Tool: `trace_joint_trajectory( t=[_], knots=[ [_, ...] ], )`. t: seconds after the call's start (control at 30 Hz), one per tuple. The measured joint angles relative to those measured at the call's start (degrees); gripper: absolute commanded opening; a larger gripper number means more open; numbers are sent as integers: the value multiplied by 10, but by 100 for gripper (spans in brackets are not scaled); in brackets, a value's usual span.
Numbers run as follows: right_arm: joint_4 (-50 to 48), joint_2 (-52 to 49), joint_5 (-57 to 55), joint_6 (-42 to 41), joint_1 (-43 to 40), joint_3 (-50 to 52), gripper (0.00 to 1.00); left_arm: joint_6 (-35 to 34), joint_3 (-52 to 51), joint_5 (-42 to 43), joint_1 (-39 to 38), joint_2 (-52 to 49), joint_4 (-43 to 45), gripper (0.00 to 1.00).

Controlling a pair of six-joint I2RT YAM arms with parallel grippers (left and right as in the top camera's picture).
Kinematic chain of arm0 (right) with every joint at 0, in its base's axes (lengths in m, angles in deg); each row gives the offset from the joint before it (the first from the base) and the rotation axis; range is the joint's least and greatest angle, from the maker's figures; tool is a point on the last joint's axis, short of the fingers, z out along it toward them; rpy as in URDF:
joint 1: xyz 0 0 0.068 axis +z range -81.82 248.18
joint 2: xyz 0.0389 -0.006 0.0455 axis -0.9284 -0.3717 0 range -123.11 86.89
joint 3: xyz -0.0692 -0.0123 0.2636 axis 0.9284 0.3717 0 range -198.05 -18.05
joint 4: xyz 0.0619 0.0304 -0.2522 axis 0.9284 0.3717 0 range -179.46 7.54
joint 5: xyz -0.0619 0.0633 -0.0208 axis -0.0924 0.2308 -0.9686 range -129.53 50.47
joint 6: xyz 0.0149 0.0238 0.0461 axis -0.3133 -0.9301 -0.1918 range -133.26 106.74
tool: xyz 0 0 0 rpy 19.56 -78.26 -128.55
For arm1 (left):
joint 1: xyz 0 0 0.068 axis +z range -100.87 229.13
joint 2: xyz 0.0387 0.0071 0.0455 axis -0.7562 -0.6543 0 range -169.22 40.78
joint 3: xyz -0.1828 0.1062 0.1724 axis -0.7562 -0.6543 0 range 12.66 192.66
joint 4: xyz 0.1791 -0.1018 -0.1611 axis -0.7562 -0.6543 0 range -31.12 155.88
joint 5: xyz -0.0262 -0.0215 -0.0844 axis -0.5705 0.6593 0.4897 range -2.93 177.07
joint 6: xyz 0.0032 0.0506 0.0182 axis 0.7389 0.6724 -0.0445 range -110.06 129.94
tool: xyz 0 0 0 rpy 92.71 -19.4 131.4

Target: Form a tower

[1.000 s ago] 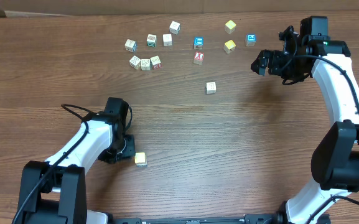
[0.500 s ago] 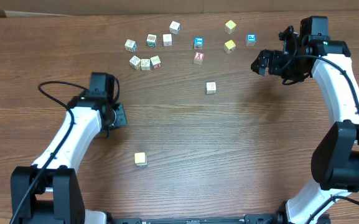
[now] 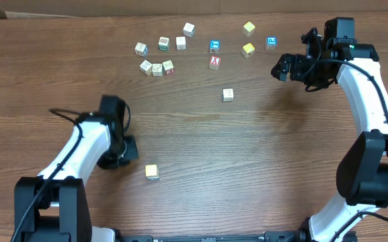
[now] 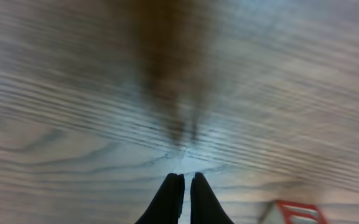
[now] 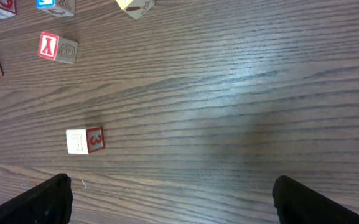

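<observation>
**Fourteen loose cubes, no column standing; left claw pinched shut, right claw spread wide**

The overhead view shows fourteen small wooden cubes (image 3: 181, 43) on the table (image 3: 261, 154), along with two arms and two claws.

- **Far side:** twelve cubes lie scattered here. Three of them form a short row (image 3: 157, 68), close together and running left to right. Two more have yellow tops and two have blue tops.
- **Middle:** one pale cube (image 3: 228, 94) sits alone, well apart from the rest. The right wrist view shows it with a pale face and a red-framed face side by side.
- **Near side:** one yellow-topped cube (image 3: 152, 171) sits alone, near the left claw (image 3: 123, 154).

From above, every cube seems to rest on the table by itself, so the tower has no upright long axis to read. Whether the yellow-topped cube has another beneath it cannot be told from this angle.

The left claw's fingers are pressed together with nothing between them, tips aimed down at bare wood. Its wrist view is blurred, and a red-framed face (image 4: 291, 213) shows at the lower right edge.

The right claw (image 3: 279, 67) hangs over the far right of the table. Its fingers are spread wide with only bare wood between them, and the nearest cubes lie just beside it.
</observation>
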Motion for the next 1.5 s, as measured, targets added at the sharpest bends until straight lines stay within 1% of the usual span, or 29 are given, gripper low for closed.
trace_joint_trajectory(
  t=[0.13,0.33,0.6,0.87,1.5],
  knots=[
    [0,0,0,0,0,0,100,0,-48,20,0,0,43,4],
    [0,0,0,0,0,0,100,12,-60,49,3,10,72,4],
    [0,0,0,0,0,0,100,35,-64,122,3,9,102,6],
    [0,0,0,0,0,0,100,40,-67,165,3,3,90,6],
    [0,0,0,0,0,0,100,44,-69,176,-4,2,76,6]
  ],
)
